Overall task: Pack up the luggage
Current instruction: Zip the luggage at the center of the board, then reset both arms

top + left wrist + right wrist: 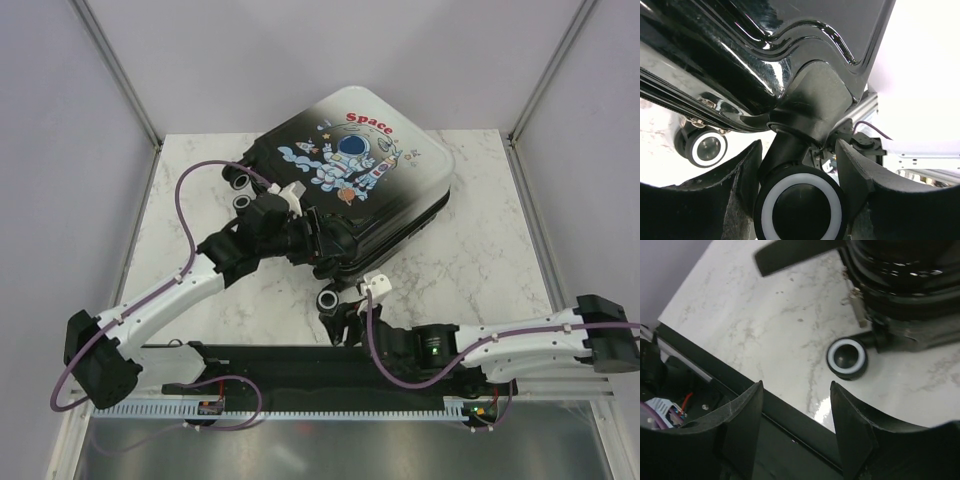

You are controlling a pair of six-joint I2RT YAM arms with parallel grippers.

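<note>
Luggage wheel sits within open left hand.

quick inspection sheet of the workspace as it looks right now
surface: white marble-pattern table
job's things: luggage closed, lying flat, astronaut print up, wheels toward the arms
clutter: nothing seen
grippers: left gripper open, fingers either side of a wheel, contact unclear; right gripper open and empty, above the table's near edge
cables: purple cable looped along each arm
surroundings: pale walls with metal frame posts
</note>
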